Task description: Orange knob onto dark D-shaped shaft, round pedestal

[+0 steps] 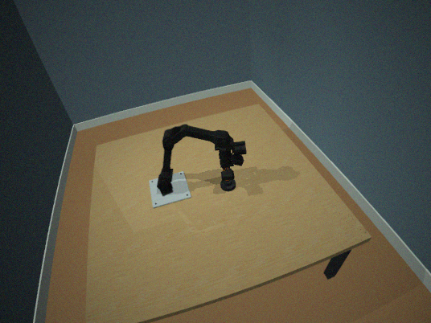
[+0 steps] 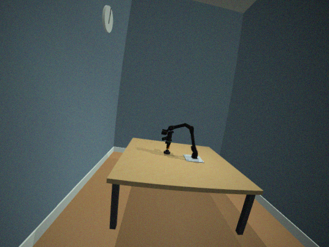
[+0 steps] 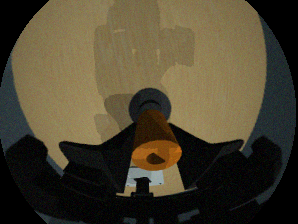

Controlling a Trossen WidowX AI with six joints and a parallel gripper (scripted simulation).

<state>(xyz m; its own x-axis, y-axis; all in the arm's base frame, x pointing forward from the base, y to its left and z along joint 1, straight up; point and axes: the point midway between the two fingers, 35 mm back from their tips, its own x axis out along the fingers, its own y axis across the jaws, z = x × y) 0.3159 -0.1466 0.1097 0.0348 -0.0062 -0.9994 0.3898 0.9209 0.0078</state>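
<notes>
The orange knob (image 3: 156, 154) is upright between the fingers of my gripper (image 3: 152, 125) (image 1: 227, 174), which is shut on it. In the top view the fingers hide most of the knob. The round dark pedestal (image 3: 150, 95) (image 1: 227, 187) (image 2: 166, 152) stands on the table directly under the knob. In the wrist view the knob's far end overlaps the near part of the pedestal. The D-shaped shaft is hidden, and I cannot tell how far the knob is down on it or how its flat side lies.
The pale base plate (image 1: 182, 194) (image 2: 199, 160) of the arm is bolted to the wooden table (image 1: 225, 249) (image 2: 162, 172), to the left of the pedestal in the top view. The arm arches over from it. The arm's shadow falls across the table around the pedestal.
</notes>
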